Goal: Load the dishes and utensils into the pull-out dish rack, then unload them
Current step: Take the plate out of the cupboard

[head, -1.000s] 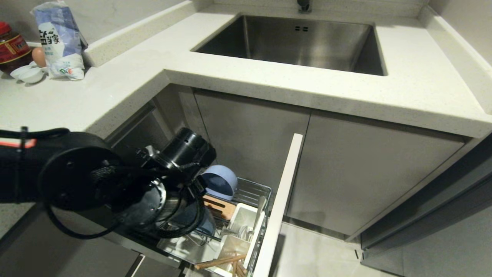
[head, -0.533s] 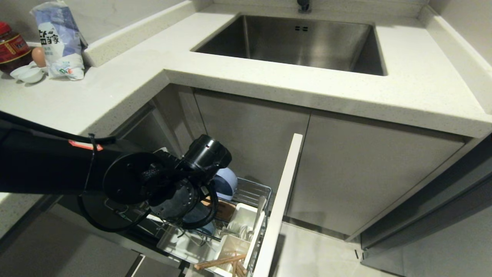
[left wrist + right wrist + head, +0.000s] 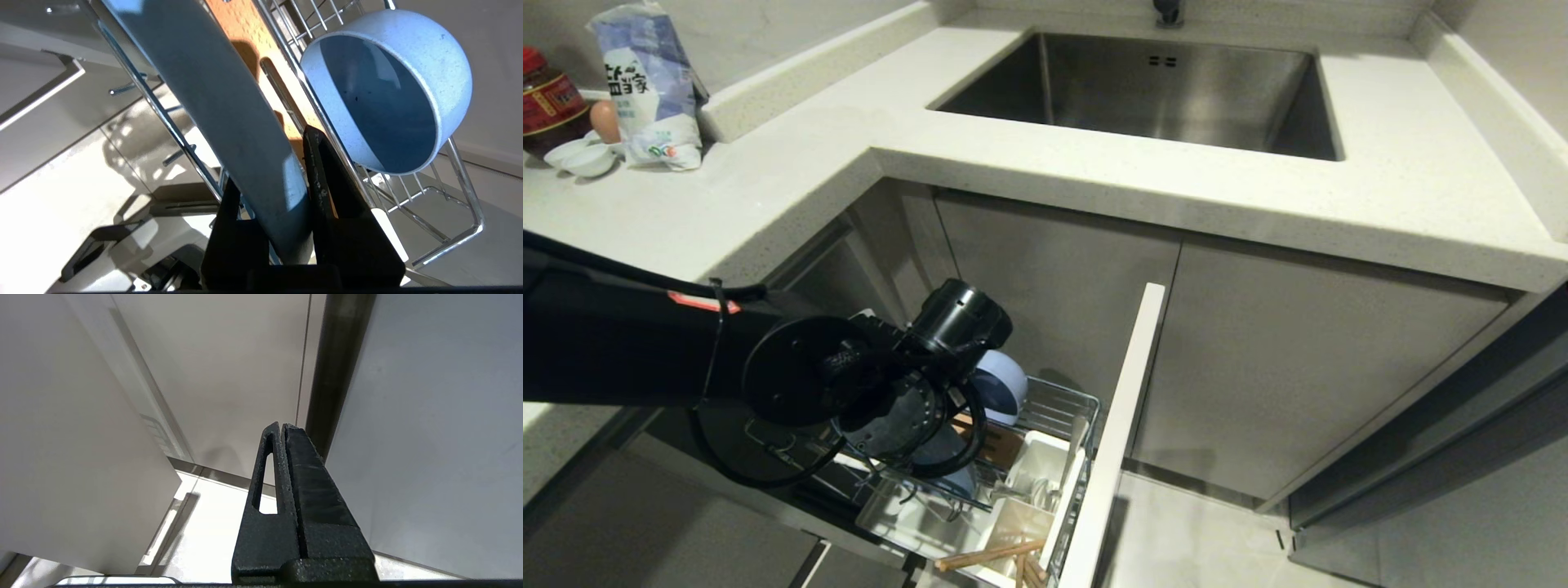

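The left tool (image 3: pixel 278 196) sat wedged in the dish rack (image 3: pixel 1058 404), the plate (image 3: pixel 212 94) between its fingers, the bowl (image 3: pixel 388 94) crowding at two o'clock, wires close alongside.

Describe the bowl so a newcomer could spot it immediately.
Below the sink counter, the pull-out dish rack stands open. At its back end the round blue speckled bowl sits tipped on edge, deep and rounded, unlike the flat plate beside it.

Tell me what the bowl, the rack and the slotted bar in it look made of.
Bowl: probably plastic, matte blue with dark speckles. Rack: chromed steel wire, with bright mirror-like glints. Slotted bar: light wood, by its orange-tan grainy face.
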{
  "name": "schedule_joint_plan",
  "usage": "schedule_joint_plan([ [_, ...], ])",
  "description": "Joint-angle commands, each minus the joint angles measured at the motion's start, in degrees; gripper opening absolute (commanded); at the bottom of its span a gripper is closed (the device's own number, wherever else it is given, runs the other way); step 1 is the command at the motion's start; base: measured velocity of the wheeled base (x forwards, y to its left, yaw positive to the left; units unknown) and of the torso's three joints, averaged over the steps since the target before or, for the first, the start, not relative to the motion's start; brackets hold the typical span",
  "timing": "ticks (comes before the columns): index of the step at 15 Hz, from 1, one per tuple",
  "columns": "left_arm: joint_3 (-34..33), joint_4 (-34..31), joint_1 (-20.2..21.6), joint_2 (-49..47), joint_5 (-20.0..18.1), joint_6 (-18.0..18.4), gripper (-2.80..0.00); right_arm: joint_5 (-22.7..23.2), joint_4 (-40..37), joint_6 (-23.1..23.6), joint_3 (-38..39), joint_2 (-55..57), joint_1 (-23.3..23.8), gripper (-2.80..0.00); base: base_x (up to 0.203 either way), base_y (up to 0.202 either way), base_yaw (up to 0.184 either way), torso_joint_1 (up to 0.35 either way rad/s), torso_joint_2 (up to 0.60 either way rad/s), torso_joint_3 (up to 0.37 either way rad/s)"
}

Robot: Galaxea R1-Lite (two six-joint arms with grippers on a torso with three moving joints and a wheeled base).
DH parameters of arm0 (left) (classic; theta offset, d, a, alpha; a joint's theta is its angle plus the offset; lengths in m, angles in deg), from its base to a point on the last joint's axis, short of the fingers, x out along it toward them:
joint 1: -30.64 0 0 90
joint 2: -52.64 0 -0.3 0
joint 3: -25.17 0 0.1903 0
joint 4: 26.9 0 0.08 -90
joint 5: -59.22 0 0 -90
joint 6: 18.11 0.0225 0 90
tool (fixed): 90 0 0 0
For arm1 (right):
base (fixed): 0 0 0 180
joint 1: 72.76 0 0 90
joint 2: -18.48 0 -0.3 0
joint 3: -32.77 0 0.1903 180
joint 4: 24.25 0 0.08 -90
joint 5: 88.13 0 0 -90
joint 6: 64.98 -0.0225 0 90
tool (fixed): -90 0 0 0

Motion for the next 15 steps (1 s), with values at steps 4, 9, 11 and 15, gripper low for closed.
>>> schedule_joint_plan([
  [4, 0.42, -0.42, -0.29, 2.58, 0.14, -0.25, -2.8, 0.01, 0.06, -0.04, 1.49, -0.04, -0.02, -2.8, 0.0, 0.0, 0.0, 0.0, 0.0, 0.0],
  [9, 1.96, -0.59, -4.1, 10.59, -0.04, -0.17, -2.8, 0.01, 0.06, 0.05, 1.49, -0.04, -0.02, -2.8, 0.0, 0.0, 0.0, 0.0, 0.0, 0.0],
  [11, 2.49, -2.18, -7.86, 15.22, 0.02, 0.0, -2.8, 0.01, 0.06, -0.03, 1.49, -0.04, -0.02, -2.8, 0.0, 0.0, 0.0, 0.0, 0.0, 0.0],
  [15, 8.11, -7.55, -17.41, 24.34, -0.03, 4.46, -2.8, 0.01, 0.06, 0.05, 1.49, -0.04, -0.02, -2.8, 0.0, 0.0, 0.0, 0.0, 0.0, 0.0],
])
